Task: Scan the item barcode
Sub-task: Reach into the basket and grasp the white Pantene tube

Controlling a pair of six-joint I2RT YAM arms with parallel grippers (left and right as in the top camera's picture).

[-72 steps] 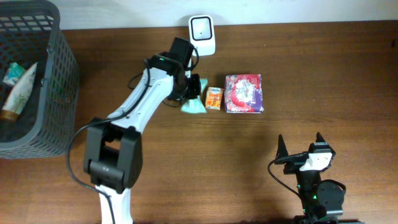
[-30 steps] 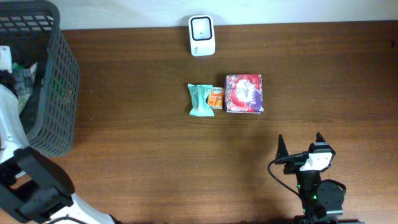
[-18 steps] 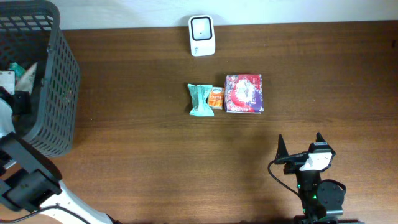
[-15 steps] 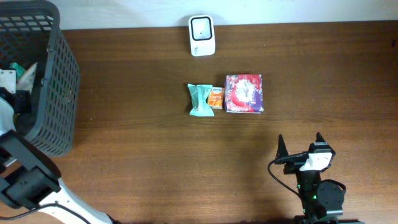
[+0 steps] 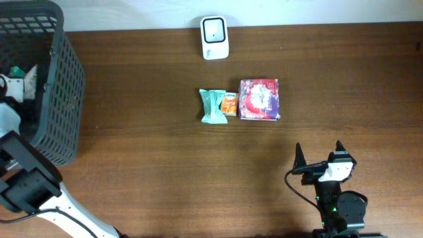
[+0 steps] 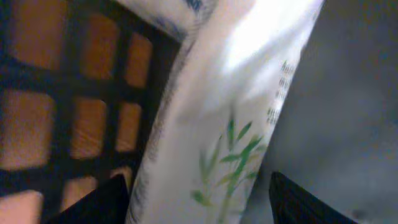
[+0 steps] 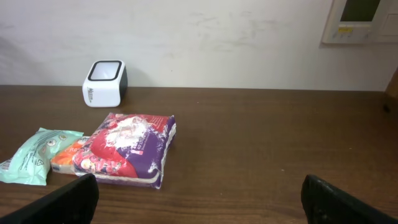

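Lengthwise, the tube [image 6: 236, 124] slants away between left jaws, grip unclear; right jaws gape empty.

Wooden table [image 5: 165, 165]; on it basket [image 5: 63, 99], scanner [image 5: 215, 38], green packet [image 5: 211, 106], orange packet [image 5: 229, 104], red pack [image 5: 260, 99].

The scanner [image 5: 215, 38] stands at the far edge of the table [image 5: 165, 172], near its middle. In front of it three items lie in a row, each touching the next: a pouch [image 5: 211, 106] on the left, a small carton [image 5: 229, 104] in the middle, a larger pack [image 5: 259, 99] on the right. The basket [image 5: 63, 99] sits at the far left corner, well apart from them. Inside it, a tube [image 6: 236, 112] lies beside the mesh wall, between the fingers of the left gripper [image 6: 205, 208]. The right gripper [image 5: 318, 151] stands at the near right.
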